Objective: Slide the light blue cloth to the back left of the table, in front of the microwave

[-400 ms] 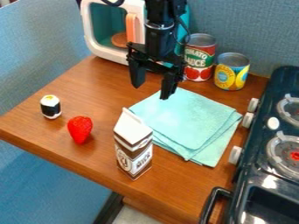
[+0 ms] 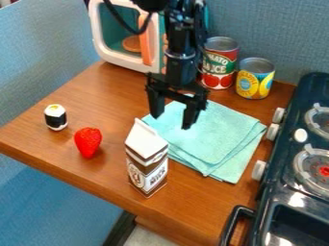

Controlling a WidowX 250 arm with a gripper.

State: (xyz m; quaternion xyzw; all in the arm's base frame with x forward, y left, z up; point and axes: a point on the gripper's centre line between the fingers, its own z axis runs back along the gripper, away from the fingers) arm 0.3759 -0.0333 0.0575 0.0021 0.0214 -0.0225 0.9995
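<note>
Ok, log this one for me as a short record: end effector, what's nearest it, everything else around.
End effector: open, holding nothing
Nearest: folded teal cloth, milk carton
Carton stance: upright, beside cloth
Left of carton: strawberry, sushi roll
Behind cloth: two cans, toy microwave
Right: stove

Gripper (image 2: 171,121): black all over
Cloth (image 2: 208,135): plain pale aqua
Carton (image 2: 147,158): white top, brown and white sides, brown print on the white
Strawberry (image 2: 88,141): bright red, finely speckled
Roll (image 2: 56,118): white, black band around the middle, dab of yellow on top
Taller can (image 2: 219,63): red and green label, dark red lettering on a white band, red tomatoes
Shorter can (image 2: 255,79): yellow and blue label, silvery top
Toy oven (image 2: 120,59): white frame, teal inside, peach-orange handle
Table (image 2: 106,103): warm brown with wood grain
Stove (image 2: 284,151): dark blue-black, white knobs, silvery burners, one red centre
Wall (image 2: 273,26): greyish blue, woven-looking texture
</note>
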